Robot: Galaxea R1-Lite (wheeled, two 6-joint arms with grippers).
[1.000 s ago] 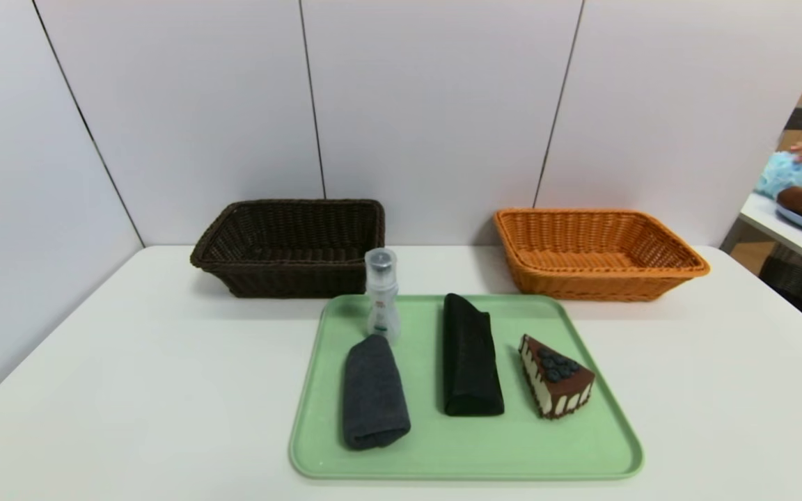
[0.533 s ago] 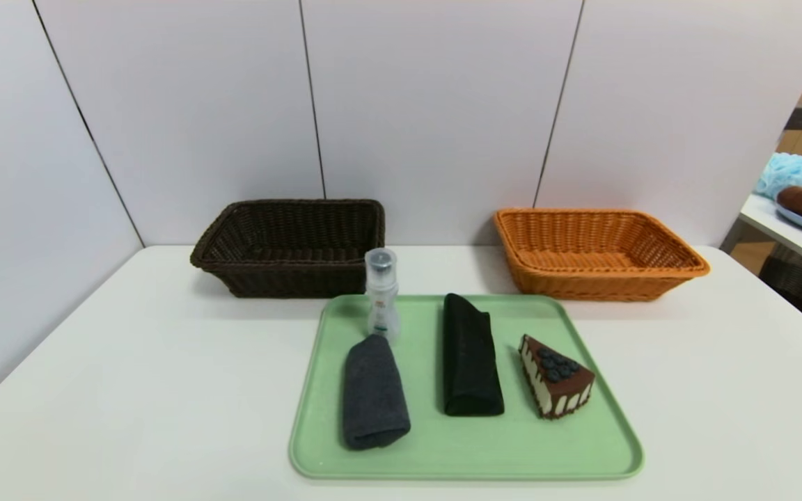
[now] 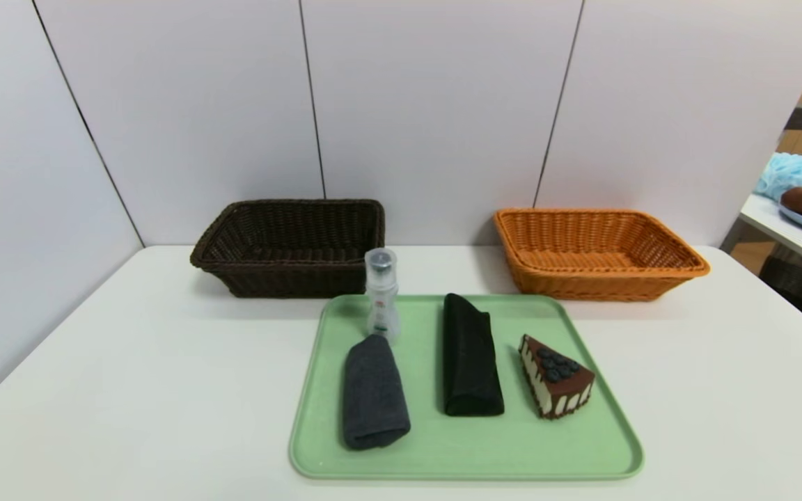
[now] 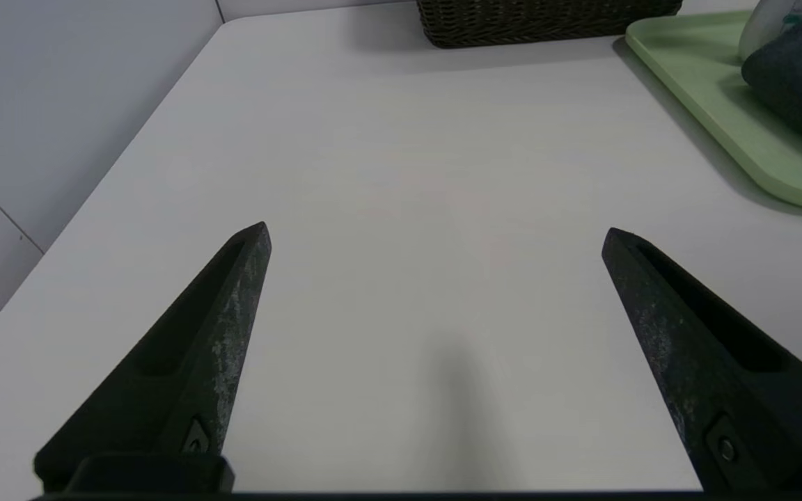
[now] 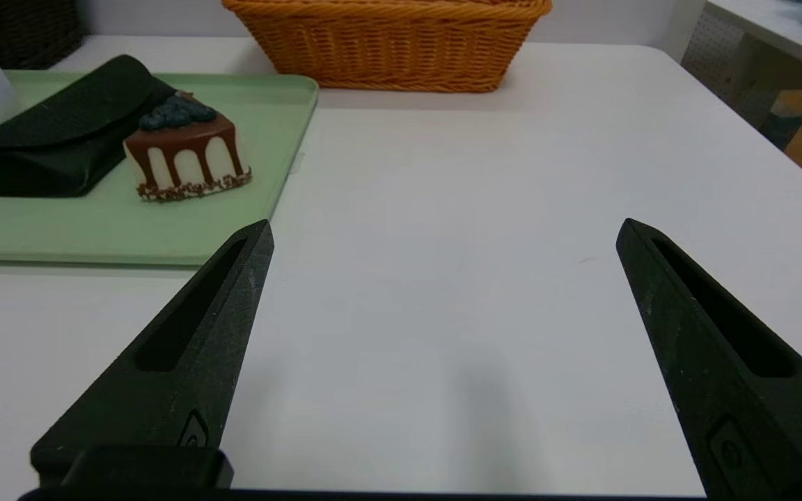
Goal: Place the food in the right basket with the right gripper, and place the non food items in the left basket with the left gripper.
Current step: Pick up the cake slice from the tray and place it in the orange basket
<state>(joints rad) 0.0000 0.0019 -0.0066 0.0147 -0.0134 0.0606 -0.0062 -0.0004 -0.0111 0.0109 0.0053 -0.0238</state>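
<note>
A: Where does the cake slice [image 5: 189, 149] lie relative to the right hand [image 5: 443, 233]?
B: On the green tray [image 5: 276, 167], ahead and toward the robot's left of the hand; the orange basket [image 5: 387, 42] stands beyond.
A: And the hands' pose?
B: Both, left hand [image 4: 436, 233] included, hover level over the counter [image 4: 408, 174], fingers spread wide, holding nothing.

- Cake slice [image 3: 555, 377], grey rolled cloth [image 3: 373, 393], black case [image 3: 470, 355] lying flat, clear bottle [image 3: 381, 292] upright: all on green tray [image 3: 457, 456].
- Dark basket [image 3: 289, 247] behind-left, orange basket [image 3: 596, 254] behind-right.
</note>
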